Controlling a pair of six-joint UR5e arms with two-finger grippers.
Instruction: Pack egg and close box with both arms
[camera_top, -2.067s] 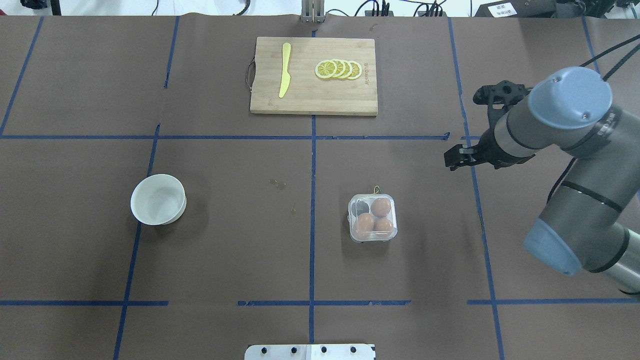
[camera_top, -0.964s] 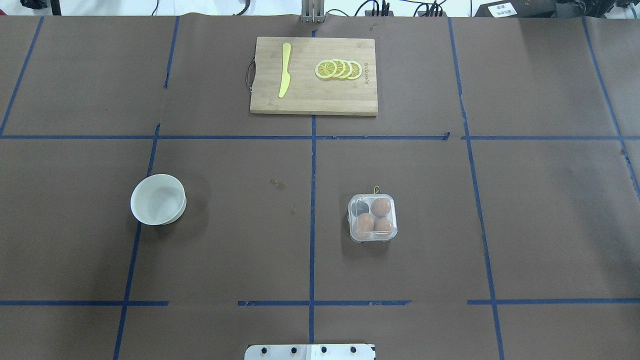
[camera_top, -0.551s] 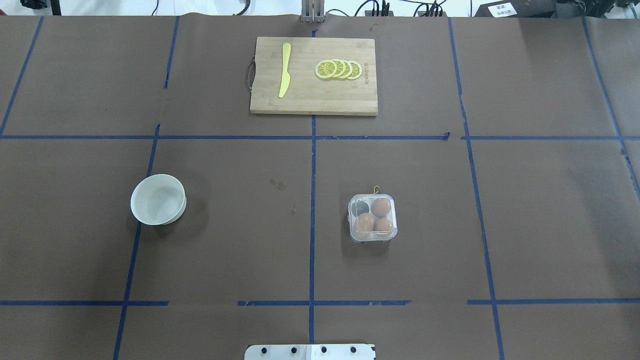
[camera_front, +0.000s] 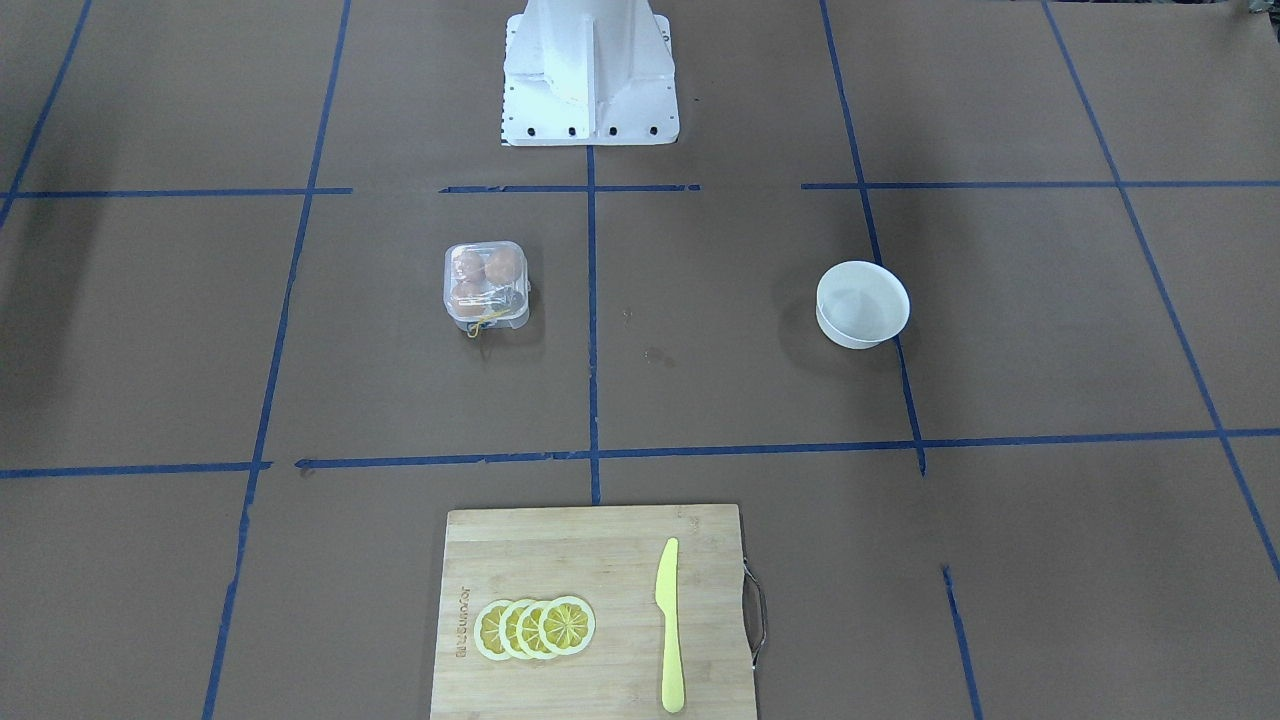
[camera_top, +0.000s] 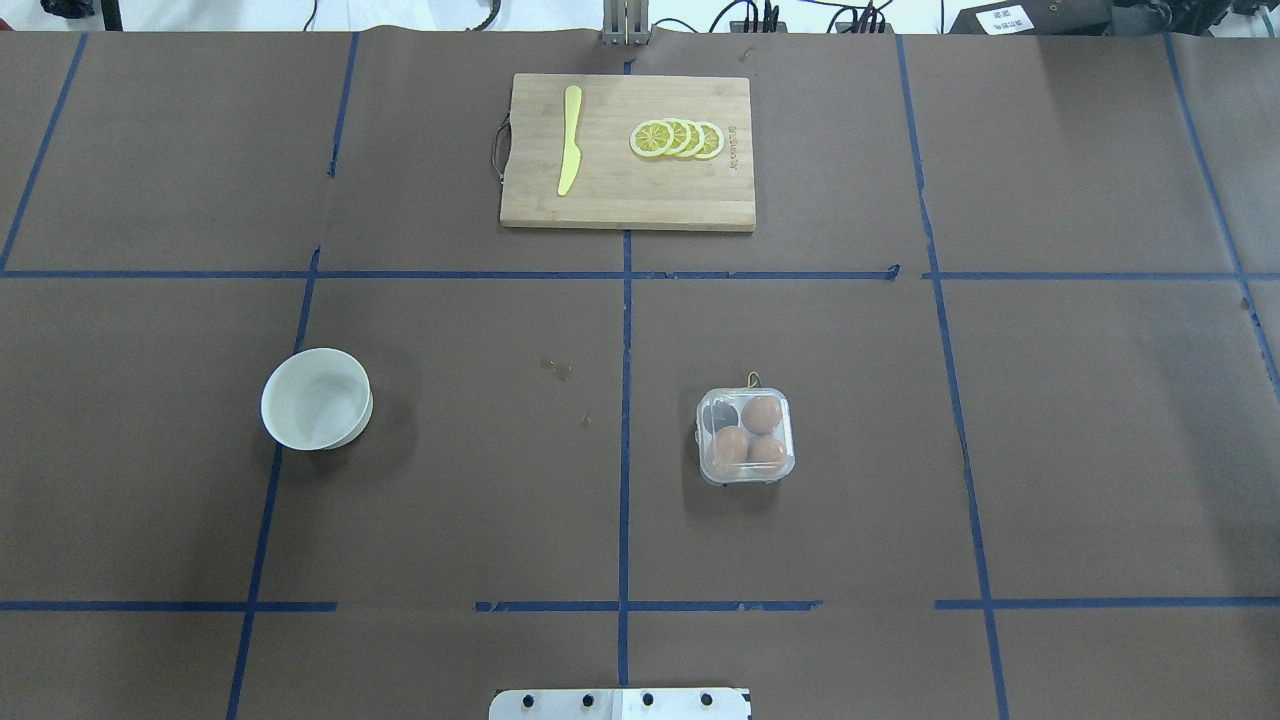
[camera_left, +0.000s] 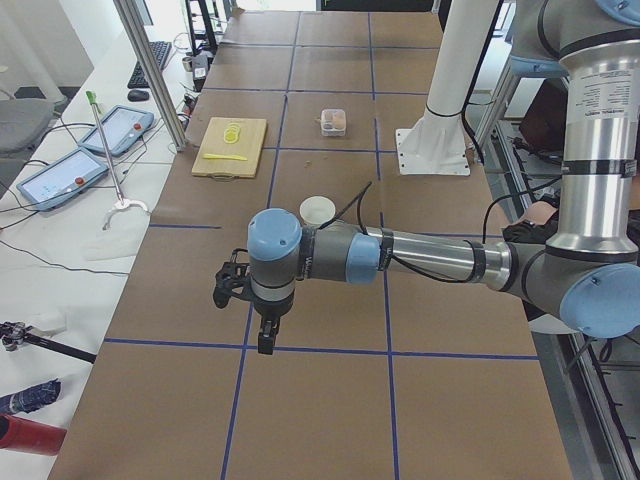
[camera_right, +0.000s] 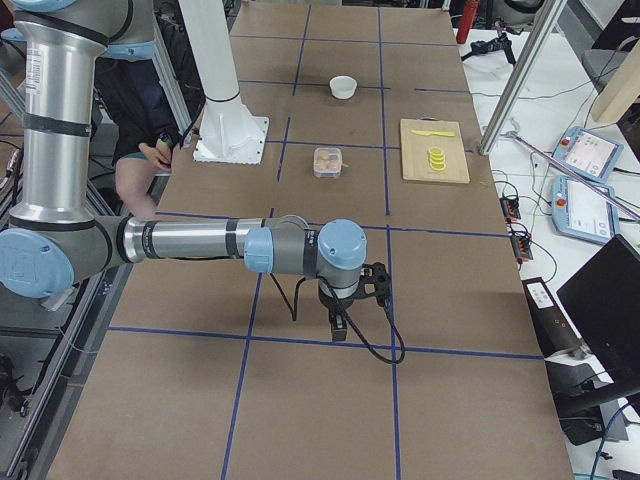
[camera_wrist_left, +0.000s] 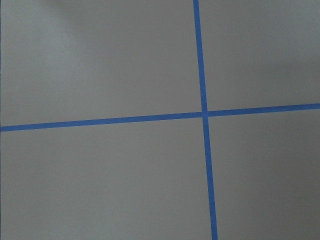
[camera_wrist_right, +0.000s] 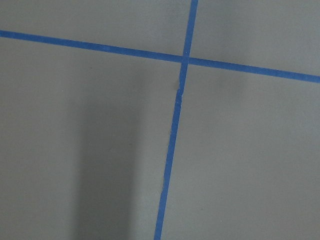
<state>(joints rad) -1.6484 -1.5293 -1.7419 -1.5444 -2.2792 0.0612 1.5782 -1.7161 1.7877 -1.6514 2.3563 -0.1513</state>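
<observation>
Front-facing view: the box (camera_front: 512, 305) sits on the desk (camera_front: 1000, 330), on the robot's right of the centre tape. Its lid looks down, and three eggs (camera_front: 505, 265) are inside. The white bowl (camera_front: 850, 338) stands well apart on the other side and shows only its own white floor.

Overhead view: the right arm, which was over the desk's right side two seconds ago, has left this view. The box (camera_top: 716, 415) has not shifted. Eggs (camera_top: 762, 413) fill three cells and the far-left cell holds none. I judge packing and closing done.

Left side view: my left hand (camera_left: 255, 320) hangs over bare desk, away from the bowl (camera_left: 318, 219). I cannot tell how far open it is.

Right side view: my right hand (camera_right: 350, 300) does likewise, and its opening is unclear too.

Wrist views: only desk and blue tape.
</observation>
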